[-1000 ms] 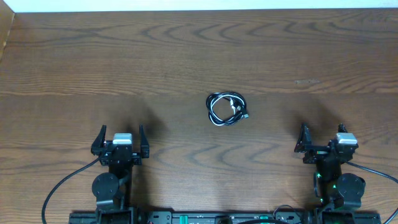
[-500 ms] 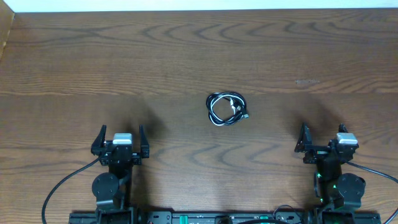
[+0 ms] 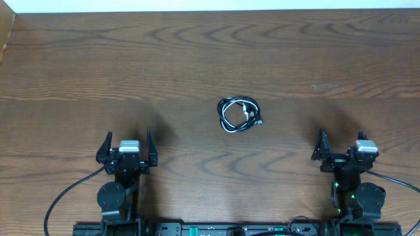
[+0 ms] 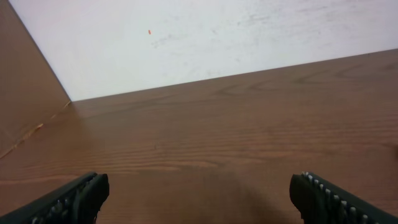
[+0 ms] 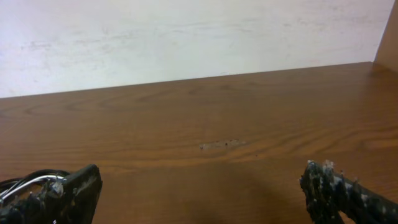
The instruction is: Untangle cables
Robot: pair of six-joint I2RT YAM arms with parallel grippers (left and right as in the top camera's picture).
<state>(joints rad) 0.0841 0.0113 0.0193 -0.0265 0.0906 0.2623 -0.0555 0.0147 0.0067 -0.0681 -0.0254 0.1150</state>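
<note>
The cables [image 3: 239,115] lie as a small tangle of black and white cords with a plug end near the middle of the wooden table. A bit of the tangle shows at the lower left edge of the right wrist view [image 5: 28,182], behind the left finger. My left gripper [image 3: 127,145] rests near the front left, open and empty, far from the tangle; its fingers frame bare wood in the left wrist view [image 4: 199,196]. My right gripper [image 3: 341,147] rests at the front right, open and empty [image 5: 202,196].
The wooden table [image 3: 197,59] runs back to a white wall [image 4: 217,37]. A brown side panel [image 4: 25,93] stands at the left. Thick black wires [image 3: 62,196] run from the arm bases at the front edge.
</note>
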